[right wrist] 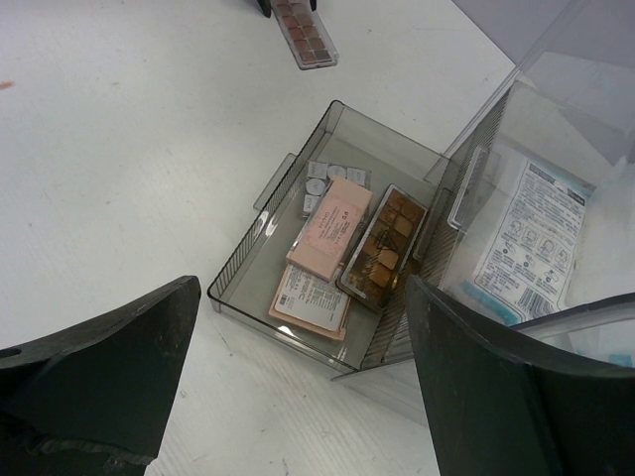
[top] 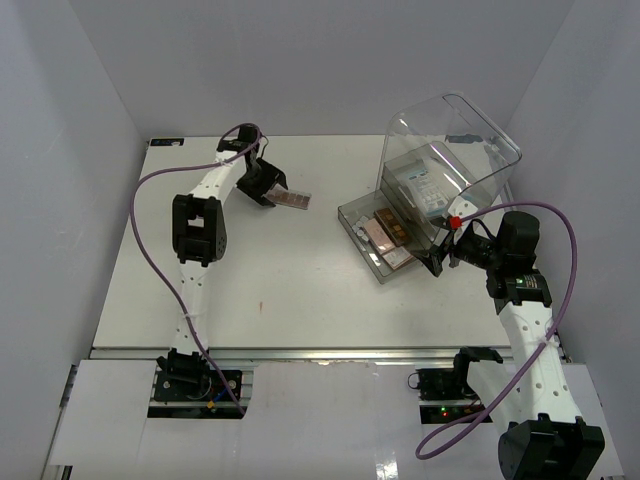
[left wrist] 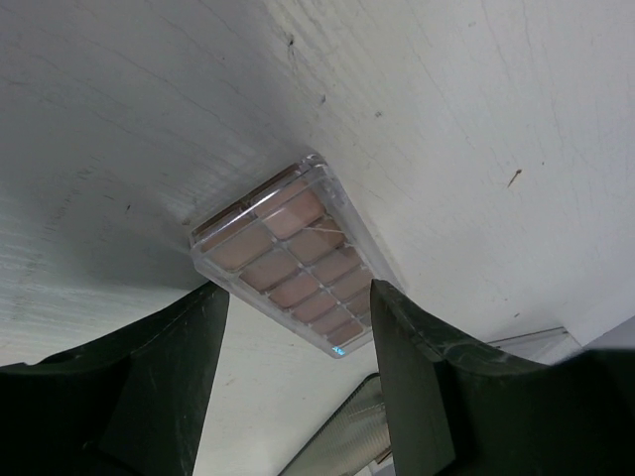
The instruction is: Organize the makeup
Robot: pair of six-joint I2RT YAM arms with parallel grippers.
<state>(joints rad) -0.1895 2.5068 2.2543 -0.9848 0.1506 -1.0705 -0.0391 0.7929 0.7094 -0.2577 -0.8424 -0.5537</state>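
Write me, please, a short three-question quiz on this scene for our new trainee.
1. True or false: the pink palette lies in the pulled-out drawer.
2. Where is the white-blue packet? A: inside the clear box; B: in the drawer; C: on the bare table.
3. Fill in: the ___ gripper hangs over the drawer, jaws wide.

Key:
1. False: it lies on the table under the left gripper, whose jaws are apart.
2. A.
3. Right: the right gripper.
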